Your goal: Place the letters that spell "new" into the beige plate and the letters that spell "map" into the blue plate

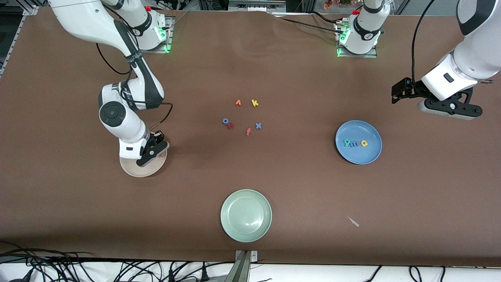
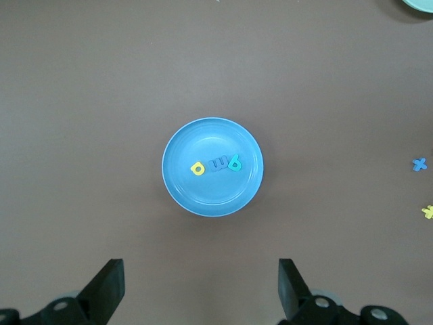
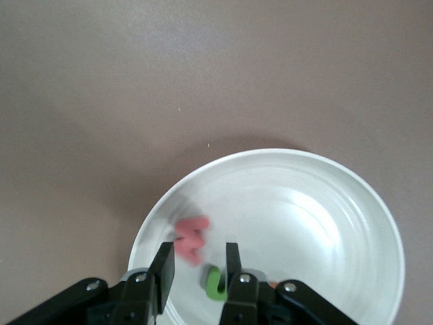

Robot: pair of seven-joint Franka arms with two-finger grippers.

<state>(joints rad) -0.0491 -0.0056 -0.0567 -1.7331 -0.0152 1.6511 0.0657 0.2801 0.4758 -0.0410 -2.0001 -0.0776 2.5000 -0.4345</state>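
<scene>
Three letters showed in the beige plate (image 1: 131,169) at the right arm's end of the surface: green "n" (image 3: 215,283), pink-red "w" (image 3: 191,238) and a partly hidden orange one, just off the right hand (image 3: 198,261), whose fingers stood slightly parted and empty. We judged a straight lift safest, so no letter got flicked. The blue plate (image 1: 370,154) held "map" (image 1: 354,144); the left hand (image 2: 199,288) waited over the surface near it, wide open and empty.

Even overhead light keeps shadows soft, glare sheens the beige plate (image 3: 325,223), and the pink-red "w" (image 3: 191,237) just beside the right gripper (image 3: 198,271) blurs.

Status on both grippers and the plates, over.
Right gripper open over beige plate, pink w, green n and an orange letter in it. Left gripper open, waiting. Blue plate loaded.
</scene>
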